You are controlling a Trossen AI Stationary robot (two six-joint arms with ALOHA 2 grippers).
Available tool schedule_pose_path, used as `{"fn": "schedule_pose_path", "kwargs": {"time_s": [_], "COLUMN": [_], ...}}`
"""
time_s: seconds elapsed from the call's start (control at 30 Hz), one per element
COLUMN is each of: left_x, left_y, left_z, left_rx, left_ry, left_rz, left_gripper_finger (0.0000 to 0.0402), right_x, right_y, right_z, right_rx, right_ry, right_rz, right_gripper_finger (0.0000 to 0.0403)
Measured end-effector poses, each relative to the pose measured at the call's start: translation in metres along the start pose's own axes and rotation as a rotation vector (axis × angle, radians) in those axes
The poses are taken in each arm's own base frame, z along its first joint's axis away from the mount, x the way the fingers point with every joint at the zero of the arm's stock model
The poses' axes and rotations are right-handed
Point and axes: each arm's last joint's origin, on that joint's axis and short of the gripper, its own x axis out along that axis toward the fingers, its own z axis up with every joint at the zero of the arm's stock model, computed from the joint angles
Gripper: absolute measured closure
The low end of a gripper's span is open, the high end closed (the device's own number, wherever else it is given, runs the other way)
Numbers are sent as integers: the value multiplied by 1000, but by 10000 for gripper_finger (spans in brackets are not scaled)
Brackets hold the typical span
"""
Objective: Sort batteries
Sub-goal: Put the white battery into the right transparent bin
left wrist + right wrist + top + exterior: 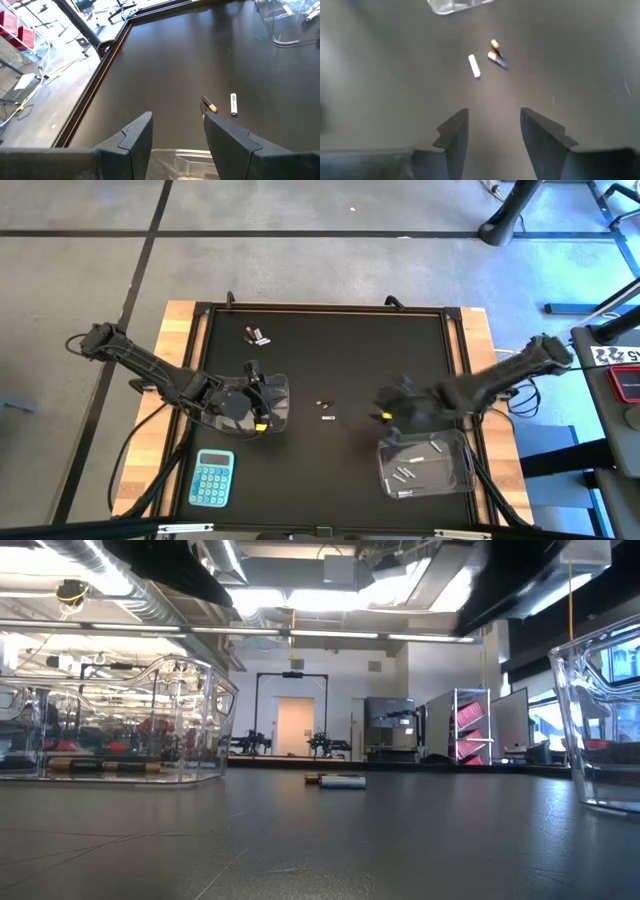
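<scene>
Three loose batteries lie on the black mat's middle (325, 410): a silvery-white one (474, 66) and two dark ones with copper ends (496, 55). A few more lie at the far left (258, 335). My left gripper (175, 122) hangs open above the left clear tub (268, 402), pointing toward the middle batteries (233, 104). My right gripper (492, 117) hangs open above the mat, between those batteries and the right clear tub (425, 465), which holds several silvery batteries (410, 470). Dark batteries (100, 767) lie on the left tub's floor.
A blue calculator (212, 478) lies on the black mat near the front left corner. The mat has a raised black frame (107, 55). Bare mat stretches between the two tubs and toward the far edge (350, 340).
</scene>
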Motion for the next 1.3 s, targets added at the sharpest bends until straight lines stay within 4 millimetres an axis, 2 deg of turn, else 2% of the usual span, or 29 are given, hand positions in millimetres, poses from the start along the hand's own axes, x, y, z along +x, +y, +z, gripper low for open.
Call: {"fn": "schedule_pose_path", "kwargs": {"time_s": [0.1,0.17,0.23,0.4,0.53,0.63,0.77,0.9,1.07,1.3], "left_x": [0,0,0,0,0,0,0,0,0,0], "left_y": [0,0,0,0,0,0,0,0,0,0], "left_z": [0,0,0,0,0,0,1,0,0,0], "left_rx": [-7,-19,-27,-32,-32,-37,-40,-41,-44,-46], "left_ry": [0,0,0,-2,-2,-2,-5,-3,-1,-2], "left_rz": [0,0,-1,-2,-1,-1,-1,0,0,0], "left_gripper_finger": [233,233,233,233,233,233,233,233,233,233], "right_x": [42,71,99,160,191,200,201,193,186,201], "right_y": [-11,-15,-18,-19,-16,-15,-15,-14,-16,-24], "right_z": [10,9,4,-7,-16,-21,-20,-14,-7,-19], "right_rx": [-188,-315,-405,-463,-438,-421,-388,-385,-316,-210], "right_ry": [-80,-139,-181,-211,-187,-165,-178,-219,-248,-170], "right_rz": [179,286,307,252,252,236,224,254,172,92], "right_gripper_finger": [221,219,218,217,217,217,225,236,241,242]}}
